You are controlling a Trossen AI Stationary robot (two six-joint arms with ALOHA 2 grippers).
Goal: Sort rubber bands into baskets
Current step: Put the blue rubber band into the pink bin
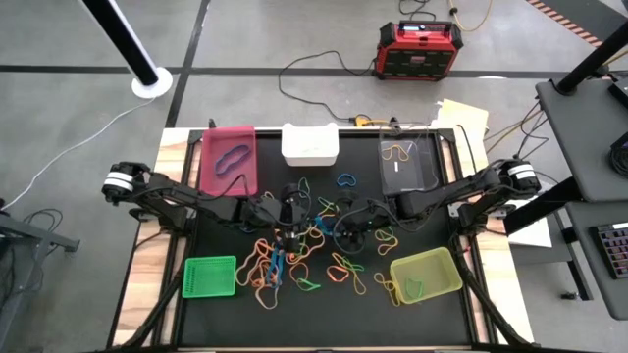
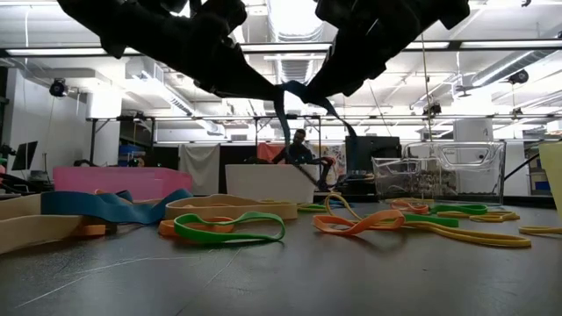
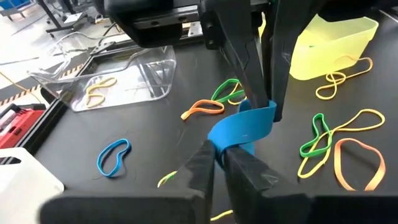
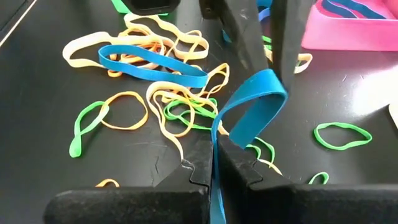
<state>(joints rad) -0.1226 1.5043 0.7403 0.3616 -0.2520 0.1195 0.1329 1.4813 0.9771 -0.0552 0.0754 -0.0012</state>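
Both jaws closed on one blue band (image 3: pixel 244 127), held clear above the worktop (image 1: pixel 235 324) at its centre. Left and right grippers pinch it close together; band hangs down below them, the short piece between them running 9 to 3 o'clock. Both arms equally near, so a handover is in progress, judged.

Loose bands lie under and around at 6 o'clock, orange, green, tan, blue.

Baskets:
- magenta basket (image 1: pixel 208 147), 10 o'clock: one blue band inside; likely target, left arm nearer
- white basket (image 1: pixel 310 147), 12 o'clock: contents not visible
- clear basket (image 1: pixel 422 176), 2 o'clock: one yellow band
- green basket (image 1: pixel 188 277), 8 o'clock: appears empty
- yellow basket (image 1: pixel 446 270), 4 o'clock: one green band
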